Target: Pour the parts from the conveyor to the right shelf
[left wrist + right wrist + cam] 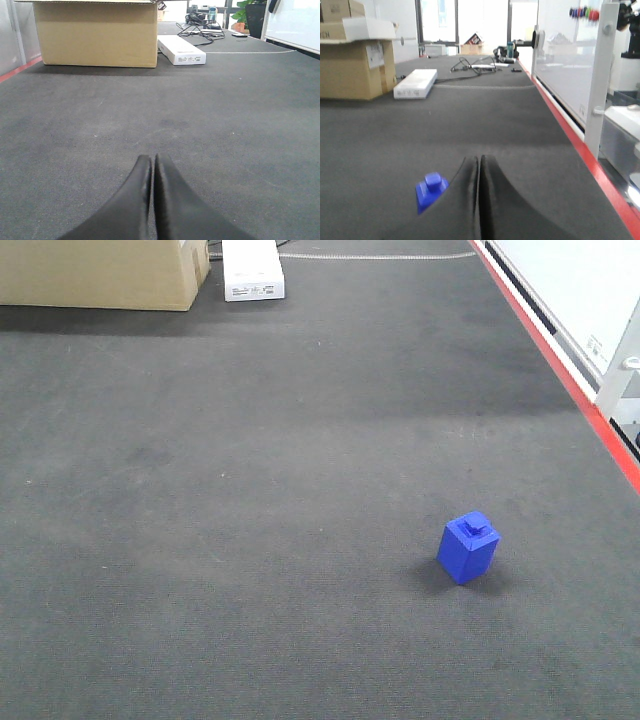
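One of the parts, a small bright blue block [468, 547] with a square stud on top, stands upright on the dark grey conveyor belt [250, 490], right of the middle in the front view. The right wrist view shows the same block [431, 191] just left of my right gripper [479, 159], partly hidden behind its left finger. That gripper is shut, with nothing between its black fingers. My left gripper [152, 158] is also shut and empty, low over bare belt. The right shelf is out of view.
A cardboard box [100, 272] and a flat white box [252, 270] sit at the belt's far end. A red edge strip [560, 370] runs along the belt's right side, with a white panel [570, 55] and post [600, 80] beyond it.
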Controlling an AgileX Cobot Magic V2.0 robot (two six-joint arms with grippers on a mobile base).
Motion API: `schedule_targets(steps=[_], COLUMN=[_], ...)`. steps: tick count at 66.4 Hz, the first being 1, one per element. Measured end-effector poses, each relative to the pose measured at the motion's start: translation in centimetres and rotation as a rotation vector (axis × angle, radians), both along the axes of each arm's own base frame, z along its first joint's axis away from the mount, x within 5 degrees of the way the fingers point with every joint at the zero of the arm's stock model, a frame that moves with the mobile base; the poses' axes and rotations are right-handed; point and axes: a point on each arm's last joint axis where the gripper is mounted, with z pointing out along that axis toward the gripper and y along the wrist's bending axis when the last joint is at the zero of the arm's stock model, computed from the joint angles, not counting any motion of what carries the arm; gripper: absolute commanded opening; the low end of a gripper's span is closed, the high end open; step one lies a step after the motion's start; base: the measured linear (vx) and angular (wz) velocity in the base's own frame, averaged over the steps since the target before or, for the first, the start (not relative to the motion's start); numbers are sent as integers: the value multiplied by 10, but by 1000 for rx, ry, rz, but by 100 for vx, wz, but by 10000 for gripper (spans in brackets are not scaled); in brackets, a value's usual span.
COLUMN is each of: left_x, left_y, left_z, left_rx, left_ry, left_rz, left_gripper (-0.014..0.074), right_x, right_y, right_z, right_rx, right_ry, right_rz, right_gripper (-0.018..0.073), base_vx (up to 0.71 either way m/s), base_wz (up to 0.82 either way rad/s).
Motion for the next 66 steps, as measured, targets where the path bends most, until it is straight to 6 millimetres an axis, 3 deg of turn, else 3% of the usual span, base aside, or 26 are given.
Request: schedule_targets(steps=[12,20,25,39,54,66], left_x=[0,0,0,0,0,0], left_y=[0,0,0,0,0,0], left_z=[0,0,0,0,0,0], left_rx=[0,0,0,0,0,0], left_ry=[0,0,0,0,0,0], left_rz=[0,0,0,0,0,0], left_gripper=[-6,-6,-6,-6,-6,-6], right_x=[-5,-5,0,24,64,105], right_y=[-1,-2,-2,-3,-3,-2], right_z=[55,94,118,167,192,200], right_rx=[-15,-61,-45,-36,-32,-4], right_ry=[-85,-138,-151,-51,120,387], right_rz=[-11,-33,-34,-53,-72,-95], right_gripper=[0,85,212,734,708,671], base_vx=[0,0,0,0,0,0], base_wz=[0,0,0,0,0,0])
